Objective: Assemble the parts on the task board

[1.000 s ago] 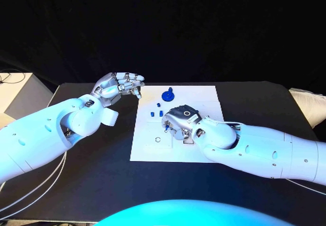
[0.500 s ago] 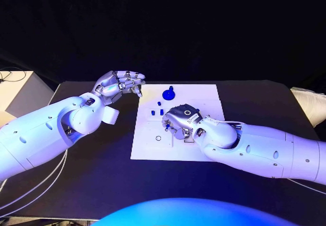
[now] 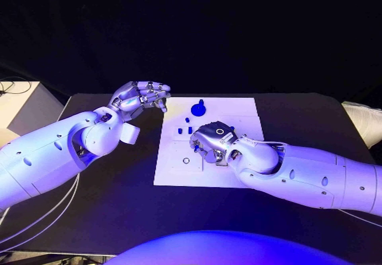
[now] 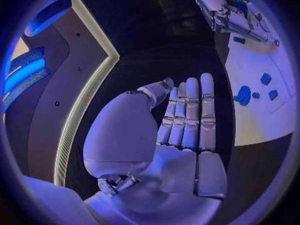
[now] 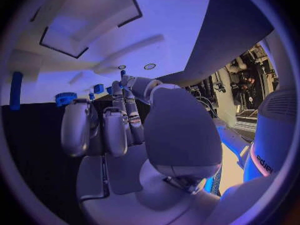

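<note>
The white task board (image 3: pixel 239 113) lies mid-table. A blue gear-like part (image 3: pixel 198 110) stands at its far edge, also seen in the left wrist view (image 4: pixel 242 95). Small blue parts (image 3: pixel 185 131) lie just nearer. My right hand (image 3: pixel 212 142) hangs low over the board's middle with its fingers curled down. It pinches a small blue part (image 5: pixel 123 74) between thumb and fingertip. My left hand (image 3: pixel 142 96) hovers above the table beside the board's far left corner. It holds nothing, with fingers partly curled and thumb near their tips.
A round hole (image 3: pixel 185 161) and shallow recesses mark the board's near left area. A pale box (image 3: pixel 20 107) stands off the table's left edge, and white cables (image 3: pixel 48 215) hang below my left arm. Black table surrounds the board.
The right hand stays over the board's middle, barely shifted. The left hand keeps its raised place by the board's far left corner.
</note>
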